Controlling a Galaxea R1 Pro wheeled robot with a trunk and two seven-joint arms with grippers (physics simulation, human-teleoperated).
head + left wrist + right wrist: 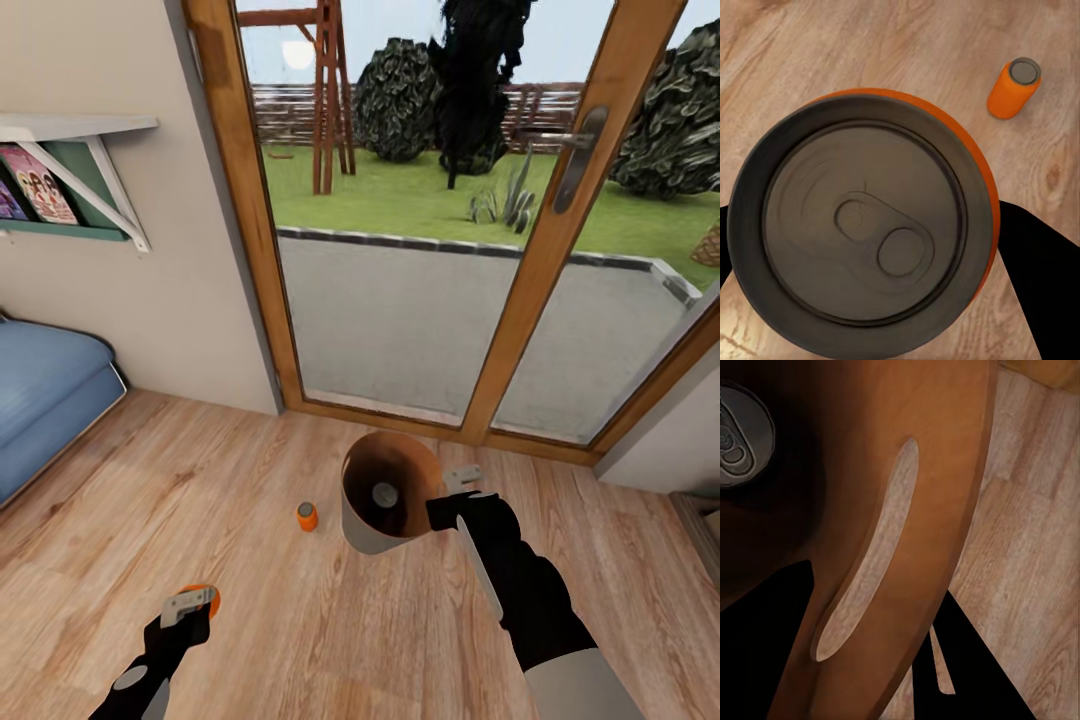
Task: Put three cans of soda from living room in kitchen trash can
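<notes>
The tash can (372, 530), pale grey outside and brown-orange inside, is held up above the wood floor before the glass doors. My right gripper (450, 497) is shut on its rim, one finger (765, 652) inside the wall (930, 472) and one outside. A can of soda with a silvery top (385, 492) lies at the bin's bottom (739, 442). A second orange can of soda (307, 516) stands upright on the floor just left of the bin (1014, 88). My left gripper (193, 604) is shut on a third orange can of soda (862, 225), well above the floor, black fingers (1039, 277) on both sides.
Wood-framed glass garden doors (250, 220) close off the far side, with a door handle (575, 160) at the right. A blue sofa (45, 395) sits at the left under a wall shelf (75, 130). A grey wall corner (670, 440) stands at the right.
</notes>
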